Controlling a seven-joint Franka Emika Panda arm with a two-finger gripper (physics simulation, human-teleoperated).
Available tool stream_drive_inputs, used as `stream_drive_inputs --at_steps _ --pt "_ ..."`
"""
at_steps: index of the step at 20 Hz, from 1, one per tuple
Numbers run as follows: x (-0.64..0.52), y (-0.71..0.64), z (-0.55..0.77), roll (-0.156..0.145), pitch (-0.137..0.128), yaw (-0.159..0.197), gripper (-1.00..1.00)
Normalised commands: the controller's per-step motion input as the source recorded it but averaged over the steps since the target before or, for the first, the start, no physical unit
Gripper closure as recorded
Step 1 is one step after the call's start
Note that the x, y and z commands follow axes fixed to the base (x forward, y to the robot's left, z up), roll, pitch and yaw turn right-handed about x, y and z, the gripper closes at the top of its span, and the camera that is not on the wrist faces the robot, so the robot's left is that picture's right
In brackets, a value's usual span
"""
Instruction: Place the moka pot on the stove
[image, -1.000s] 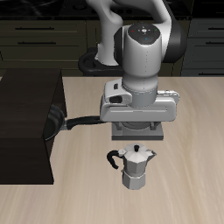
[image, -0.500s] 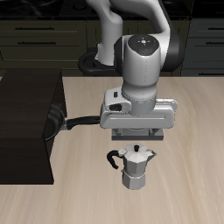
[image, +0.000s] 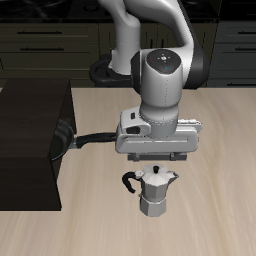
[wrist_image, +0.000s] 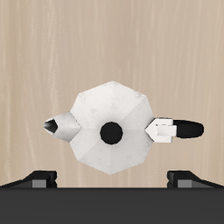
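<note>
The moka pot (image: 155, 190) stands upright on the wooden table near its front edge, silver and faceted, with a black handle and lid knob. My gripper (image: 157, 160) hangs just above and slightly behind it, open. In the wrist view the moka pot (wrist_image: 112, 122) is seen from straight above, its black handle (wrist_image: 179, 131) on one side and its spout (wrist_image: 59, 129) on the other. My gripper (wrist_image: 112, 178) shows two dark fingertips (wrist_image: 39, 178) spread wider than the pot, holding nothing. The stove is partly hidden behind my hand in the exterior view.
A black frying pan's long handle (image: 95, 138) lies on the table beside my hand, its pan end against a large dark box (image: 30, 140). Dark cabinets (image: 50, 40) run along the back. Bare wood (image: 220, 200) lies beside the pot.
My hand has come down and moved a little toward the table's front edge, closer over the moka pot. The pot has not moved.
</note>
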Motion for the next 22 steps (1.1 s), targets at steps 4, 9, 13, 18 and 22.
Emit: stream_drive_inputs --at_steps 4,9,13,18,22 --pt "-0.02 0.06 -0.13 0.008 0.002 0.012 -1.00" --pt "0.02 -0.06 -0.09 -0.005 0.016 -0.011 -1.00" --pt "0.03 -0.02 -0.05 -0.002 -0.002 0.000 -1.00" --pt "0.03 -0.02 -0.12 0.002 0.018 -0.005 -1.00" --pt "0.01 0.11 -0.13 0.022 0.017 0.000 -1.00"
